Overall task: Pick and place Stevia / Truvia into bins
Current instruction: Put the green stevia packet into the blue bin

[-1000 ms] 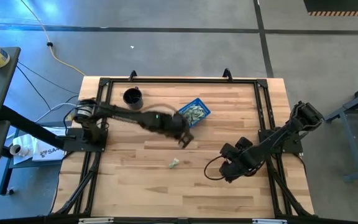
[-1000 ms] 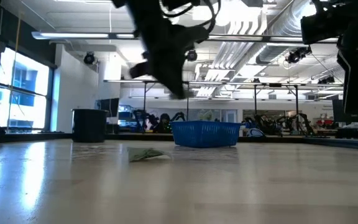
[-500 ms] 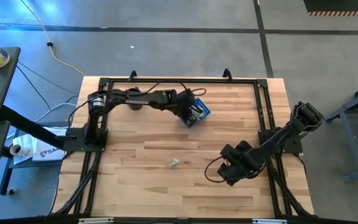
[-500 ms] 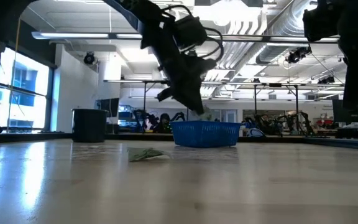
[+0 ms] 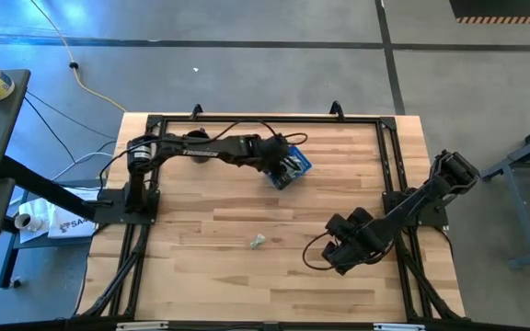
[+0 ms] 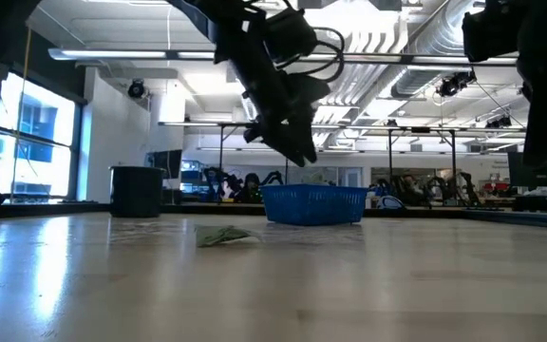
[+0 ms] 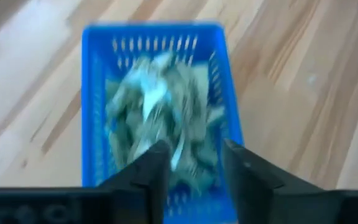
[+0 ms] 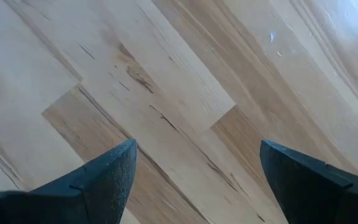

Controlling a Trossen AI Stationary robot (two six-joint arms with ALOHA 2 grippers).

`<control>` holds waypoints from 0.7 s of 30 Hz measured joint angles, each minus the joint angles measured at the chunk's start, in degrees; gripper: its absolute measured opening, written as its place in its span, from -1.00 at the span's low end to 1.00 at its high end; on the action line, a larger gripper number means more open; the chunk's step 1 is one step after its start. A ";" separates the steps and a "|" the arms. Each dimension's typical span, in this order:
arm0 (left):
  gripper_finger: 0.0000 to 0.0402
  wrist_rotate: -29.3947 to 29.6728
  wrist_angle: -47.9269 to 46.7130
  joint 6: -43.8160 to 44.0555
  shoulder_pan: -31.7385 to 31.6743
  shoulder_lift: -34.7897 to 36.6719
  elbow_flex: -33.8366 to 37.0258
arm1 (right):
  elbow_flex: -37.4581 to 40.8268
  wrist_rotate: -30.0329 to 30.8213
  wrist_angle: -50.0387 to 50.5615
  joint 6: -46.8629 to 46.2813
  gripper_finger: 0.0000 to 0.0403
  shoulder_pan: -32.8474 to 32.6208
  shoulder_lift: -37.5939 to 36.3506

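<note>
Wooden planks are making up the surface (image 5: 210, 267), pale and striped, and both dark arms are reaching over it. Compared with a second ago, the left arm has swung from mid-surface to the far side, and the left pincer (image 7: 193, 163) is now hanging just above the blue basket (image 5: 290, 168), its fingers (image 7: 156, 168) parted with a narrow gap and nothing between them. The right pincer (image 8: 194, 171) is waiting near the right edge where it was before, spread wide over bare wood. The basket is sitting at the far middle, oblong with perforated sides, and is holding a heap of sweetener packets (image 7: 160, 106), pale green and white and crumpled together. One loose packet (image 5: 259, 242) is lying alone on the near middle of the surface, well apart from the basket and unmoved. A black cup (image 6: 137, 192) is standing near the basket. Any printing on the packets is too blurred to read.
</note>
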State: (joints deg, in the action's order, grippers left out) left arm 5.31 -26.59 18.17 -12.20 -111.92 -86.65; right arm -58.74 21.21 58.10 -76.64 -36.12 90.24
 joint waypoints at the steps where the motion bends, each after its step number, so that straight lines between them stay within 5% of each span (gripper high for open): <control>1: -0.08 -0.37 -1.64 0.12 -0.01 0.29 0.01 | 0.00 0.02 -0.43 0.59 0.64 0.00 0.00; 6: 0.10 -6.25 -11.93 -0.69 2.37 5.30 0.02 | 0.00 0.38 -6.99 8.54 0.64 0.00 0.00; 11: 0.05 -6.68 -19.79 -2.81 12.31 8.55 0.03 | 0.00 3.64 -10.07 16.12 0.64 0.22 0.00; 21: 0.01 2.71 -20.39 10.05 29.14 7.07 -0.03 | 0.00 2.69 -10.22 25.98 0.64 2.15 0.00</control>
State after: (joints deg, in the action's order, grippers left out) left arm 8.01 -46.98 28.22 16.94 -104.86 -86.68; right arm -58.74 23.90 47.88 -50.66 -33.96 90.24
